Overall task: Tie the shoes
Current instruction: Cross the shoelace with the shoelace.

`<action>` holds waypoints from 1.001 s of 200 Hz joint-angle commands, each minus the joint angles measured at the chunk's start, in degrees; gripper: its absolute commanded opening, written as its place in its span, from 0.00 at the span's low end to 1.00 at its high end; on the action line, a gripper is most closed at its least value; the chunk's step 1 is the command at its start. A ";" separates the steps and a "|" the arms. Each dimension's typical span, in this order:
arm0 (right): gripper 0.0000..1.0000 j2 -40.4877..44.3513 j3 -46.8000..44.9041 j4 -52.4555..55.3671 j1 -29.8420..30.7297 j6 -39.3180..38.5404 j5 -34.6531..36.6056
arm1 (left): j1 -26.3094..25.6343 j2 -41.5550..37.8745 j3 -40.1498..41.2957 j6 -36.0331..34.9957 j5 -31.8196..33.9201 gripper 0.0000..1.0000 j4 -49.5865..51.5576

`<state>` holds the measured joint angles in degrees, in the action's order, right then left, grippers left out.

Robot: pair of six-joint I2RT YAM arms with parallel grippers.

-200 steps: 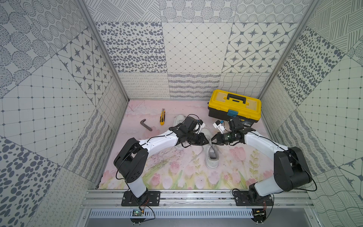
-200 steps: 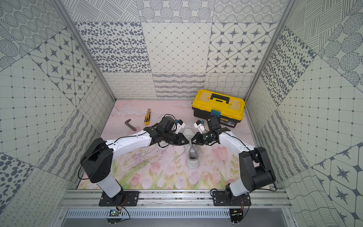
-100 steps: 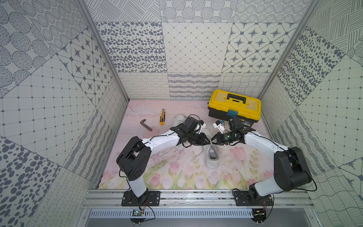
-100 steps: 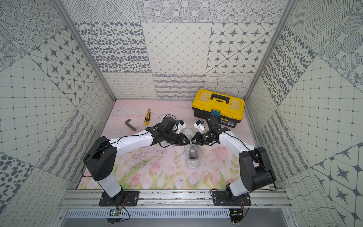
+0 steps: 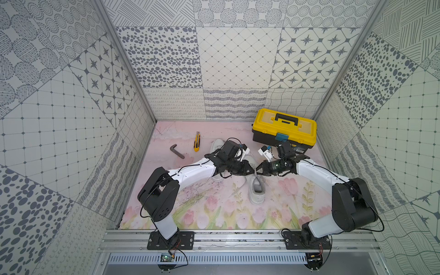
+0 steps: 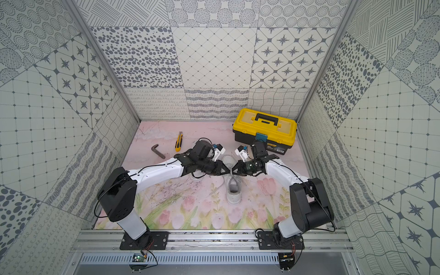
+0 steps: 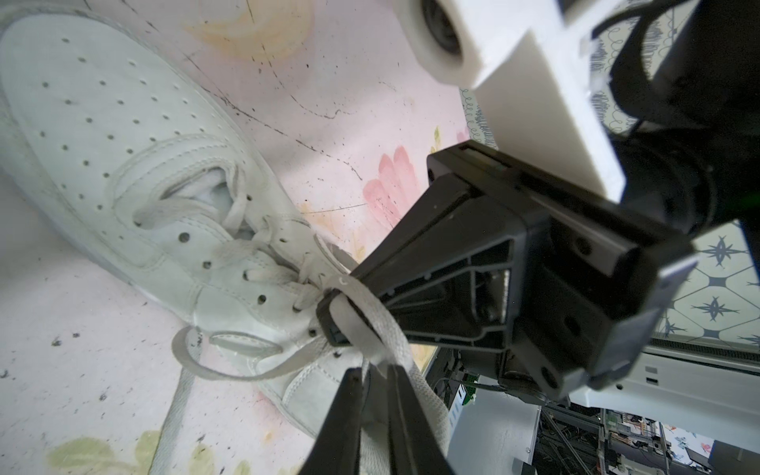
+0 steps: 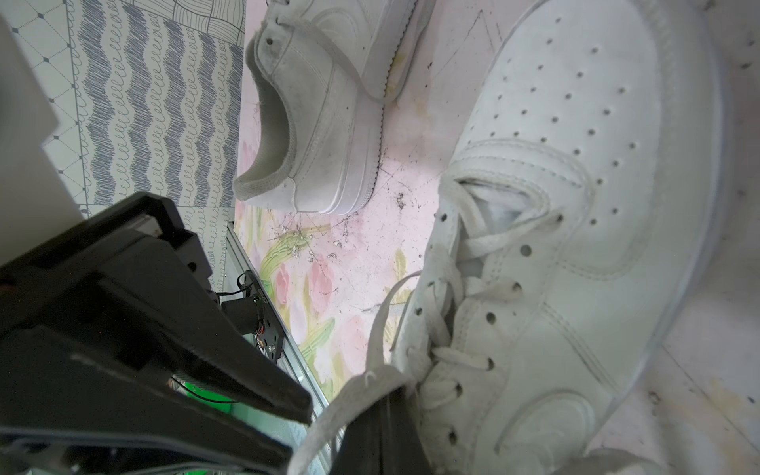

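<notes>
One white shoe (image 5: 256,190) lies mid-mat with its heel toward the front, and it also fills the left wrist view (image 7: 123,164) and the right wrist view (image 8: 575,205). The other shoe (image 5: 217,144) sits behind my left arm, mostly hidden; its heel (image 8: 312,123) shows in the right wrist view. Both grippers meet tip to tip over the near shoe's laces. My left gripper (image 5: 252,169) (image 7: 376,370) is slightly open around a lace (image 7: 395,337). My right gripper (image 5: 258,170) (image 8: 380,405) is shut, and that lace (image 8: 362,390) is draped over its tip.
A yellow and black toolbox (image 5: 284,128) stands at the back right, close behind my right wrist. A yellow utility knife (image 5: 197,141) and a dark hex key (image 5: 177,151) lie at the back left. Patterned walls close in three sides.
My left arm has hardly moved. The gripper tips stay together over the shoe, and the right arm has not moved.
</notes>
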<state>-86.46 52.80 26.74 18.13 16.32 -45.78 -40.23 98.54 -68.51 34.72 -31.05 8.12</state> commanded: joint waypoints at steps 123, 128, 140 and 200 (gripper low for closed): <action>0.00 -0.01 -0.11 0.59 -0.11 -0.43 1.07 | -0.02 2.27 -1.20 0.41 -2.70 0.28 -2.92; 0.00 0.05 -0.15 0.59 -0.03 -0.45 1.10 | -0.09 2.35 -1.21 0.50 -2.79 0.28 -3.07; 0.00 0.16 -0.10 0.64 -0.07 -0.41 1.07 | -0.07 2.49 -1.19 0.60 -3.02 0.29 -3.44; 0.00 0.17 -0.14 0.66 0.15 -0.41 1.02 | -0.59 3.76 -1.97 1.03 -3.54 0.30 -4.37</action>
<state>-86.46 52.80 26.74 18.13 16.32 -45.80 -40.40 101.51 -69.25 35.53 -31.51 7.01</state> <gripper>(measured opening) 0.045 0.298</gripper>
